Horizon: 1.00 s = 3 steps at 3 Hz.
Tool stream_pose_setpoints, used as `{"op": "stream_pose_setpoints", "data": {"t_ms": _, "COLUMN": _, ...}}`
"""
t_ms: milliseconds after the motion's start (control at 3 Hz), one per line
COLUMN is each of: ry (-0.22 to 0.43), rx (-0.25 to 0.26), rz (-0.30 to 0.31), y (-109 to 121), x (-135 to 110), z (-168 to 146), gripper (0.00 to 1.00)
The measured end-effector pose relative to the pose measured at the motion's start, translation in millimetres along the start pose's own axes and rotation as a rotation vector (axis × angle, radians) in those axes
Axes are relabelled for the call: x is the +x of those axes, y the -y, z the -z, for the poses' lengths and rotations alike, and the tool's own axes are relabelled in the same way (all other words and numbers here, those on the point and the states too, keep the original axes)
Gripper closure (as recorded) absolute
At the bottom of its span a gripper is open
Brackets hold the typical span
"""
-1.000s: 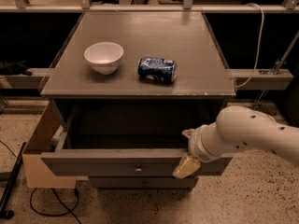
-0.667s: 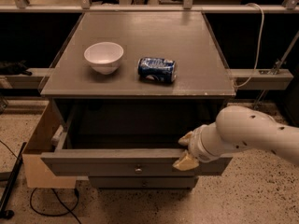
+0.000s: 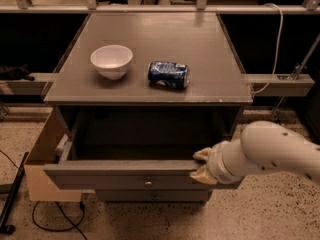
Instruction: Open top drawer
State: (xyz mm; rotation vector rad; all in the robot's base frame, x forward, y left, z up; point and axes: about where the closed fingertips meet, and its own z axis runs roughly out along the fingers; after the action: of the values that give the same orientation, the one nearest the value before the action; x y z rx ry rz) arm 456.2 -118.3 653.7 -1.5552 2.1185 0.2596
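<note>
The top drawer (image 3: 110, 176) is a wide grey drawer, pulled well out of the grey cabinet, so its dark box interior shows. A small round metal knob (image 3: 148, 183) sits at the centre of its front. My gripper (image 3: 201, 164), tan-tipped on a white arm coming in from the right, is at the top edge of the drawer front, right of the knob. A narrower drawer front (image 3: 152, 195) shows just below.
On the cabinet top (image 3: 210, 44) stand a white bowl (image 3: 111, 60) and a blue can (image 3: 169, 74) lying on its side. A cardboard box (image 3: 42, 154) stands against the cabinet's left side. A black cable (image 3: 50, 224) lies on the speckled floor at the left.
My gripper has nearly closed, still at the drawer front's top edge. The drawer stays out as far as before.
</note>
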Motion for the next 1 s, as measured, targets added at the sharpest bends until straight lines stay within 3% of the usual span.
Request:
{"op": "stream_pose_setpoints", "data": {"t_ms": 333, "ry": 0.002, "rx": -0.001, "rz": -0.002, "y": -2.1, "x": -0.9, "z": 1.2, "gripper": 1.0}}
{"op": "stream_pose_setpoints", "data": {"t_ms": 1000, "ry": 0.01, "rx": -0.003, "rz": -0.013, "y": -12.1, "x": 2.4, "z": 5.7, "gripper": 1.0}}
